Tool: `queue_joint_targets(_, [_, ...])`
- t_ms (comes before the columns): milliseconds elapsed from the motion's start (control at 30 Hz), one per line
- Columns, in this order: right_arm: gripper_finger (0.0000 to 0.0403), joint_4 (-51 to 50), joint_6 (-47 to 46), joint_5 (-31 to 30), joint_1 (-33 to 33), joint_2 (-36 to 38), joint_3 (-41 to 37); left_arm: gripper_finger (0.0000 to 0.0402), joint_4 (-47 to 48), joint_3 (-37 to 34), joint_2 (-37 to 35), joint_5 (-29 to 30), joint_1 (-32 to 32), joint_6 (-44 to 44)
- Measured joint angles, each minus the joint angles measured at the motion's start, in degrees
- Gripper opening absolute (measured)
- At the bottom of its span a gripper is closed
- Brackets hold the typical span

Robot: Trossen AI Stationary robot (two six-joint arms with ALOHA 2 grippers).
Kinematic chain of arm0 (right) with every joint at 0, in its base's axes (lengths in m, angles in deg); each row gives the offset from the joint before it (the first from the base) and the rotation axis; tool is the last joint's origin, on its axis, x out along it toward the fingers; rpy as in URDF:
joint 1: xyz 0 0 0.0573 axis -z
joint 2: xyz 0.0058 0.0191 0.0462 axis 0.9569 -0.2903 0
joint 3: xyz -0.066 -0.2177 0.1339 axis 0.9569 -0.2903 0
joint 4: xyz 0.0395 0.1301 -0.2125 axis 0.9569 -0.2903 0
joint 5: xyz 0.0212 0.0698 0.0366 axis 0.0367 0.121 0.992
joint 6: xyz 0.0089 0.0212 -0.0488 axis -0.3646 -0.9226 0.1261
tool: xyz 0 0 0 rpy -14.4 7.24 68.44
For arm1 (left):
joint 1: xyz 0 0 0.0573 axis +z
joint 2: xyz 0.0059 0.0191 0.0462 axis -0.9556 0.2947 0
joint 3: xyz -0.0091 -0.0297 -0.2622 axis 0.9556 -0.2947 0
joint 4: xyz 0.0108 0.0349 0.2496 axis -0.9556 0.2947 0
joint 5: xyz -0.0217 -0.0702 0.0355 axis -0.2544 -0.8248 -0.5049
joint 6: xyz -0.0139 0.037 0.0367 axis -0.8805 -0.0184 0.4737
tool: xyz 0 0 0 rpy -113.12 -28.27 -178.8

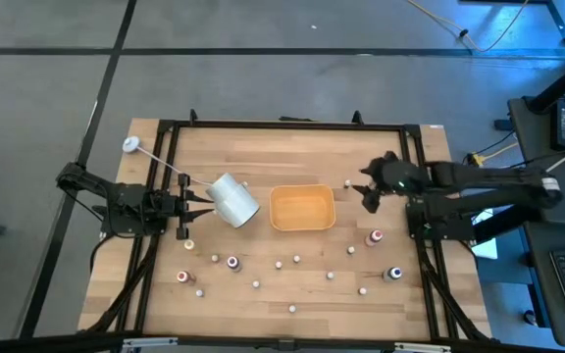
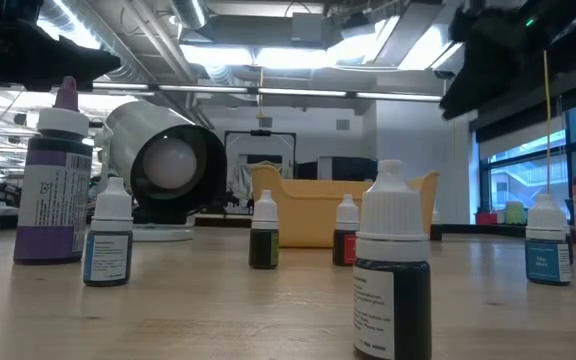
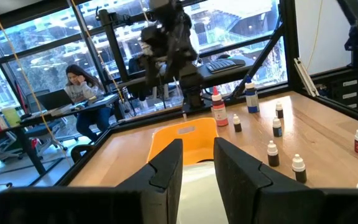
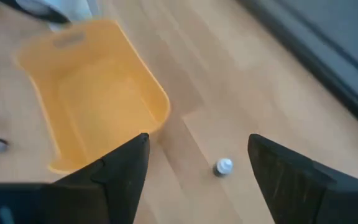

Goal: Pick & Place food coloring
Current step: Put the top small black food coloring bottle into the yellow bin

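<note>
Several tiny food coloring bottles stand upright over the near half of the wooden table; one black-filled bottle stands closest in the low view. The yellow-orange tray sits mid-table. A white cup hangs tilted on its side above the table left of the tray, with my left gripper near it. My right gripper hangs open above the table beyond the tray's right end, slanting down. A white-capped bottle stands on the table below its fingers, and they touch nothing. My left gripper holds nothing between its two fingers, at the cup's end toward the table's left edge. It comes level from the left. The cup's open mouth faces the near edge.
A thin rod with a white ball end lies slanted at the far left of the table. A black frame borders the table. A person sits at a desk in the room beyond. There is bare wood between the tray and the far edge.
</note>
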State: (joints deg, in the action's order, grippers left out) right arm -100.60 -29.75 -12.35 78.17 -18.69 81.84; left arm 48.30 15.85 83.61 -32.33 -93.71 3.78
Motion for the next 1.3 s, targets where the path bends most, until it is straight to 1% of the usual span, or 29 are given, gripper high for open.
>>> queue_joint_targets(100, [0.0272, 0.60, 2.86, 7.64, 6.97, -4.49, -0.16, 0.0088, -0.04, 0.00, 0.00, 0.00, -0.01, 0.02])
queue_joint_targets(200, [0.0272, 0.76, 4.61, 11.03, 10.88, -9.30, -0.52, 0.0088, -0.15, -0.01, 0.00, 0.00, 0.01, 0.02])
queue_joint_targets(400, [0.0272, 2.05, 6.98, 11.07, 13.37, -16.89, -1.09, 0.0088, -0.12, -0.01, 0.00, 0.00, 0.01, 0.04])
queue_joint_targets(633, [0.0272, 7.59, 7.61, 10.98, 13.94, -23.68, -1.09, 0.0088, -0.39, -0.01, 0.00, 0.01, 0.01, 0.07])
queue_joint_targets(800, [0.0272, 7.60, 8.27, 7.67, 13.94, -27.26, -1.09, 0.0088, -0.39, -0.01, 0.00, 0.02, -0.01, 0.09])
queue_joint_targets(967, [0.0272, 7.55, 6.00, 8.06, 13.99, -30.29, -1.09, 0.0088, -0.39, -0.01, 0.00, 0.13, 0.00, 0.09])
queue_joint_targets(1167, [0.0272, 8.53, 5.84, 8.02, 13.99, -33.85, -1.09, 0.0088, -0.39, -0.01, 0.00, 0.15, -0.01, 0.11])
queue_joint_targets(1233, [0.0265, 9.00, 5.91, 8.03, 13.99, -34.70, -1.09, 0.0088, -0.39, -0.01, 0.00, 0.17, 0.00, 0.11])
queue_joint_targets(1300, [0.0250, 9.05, 6.01, 8.01, 13.99, -35.34, -1.09, 0.0088, -0.41, -0.01, 0.00, 0.17, 0.01, 0.11])
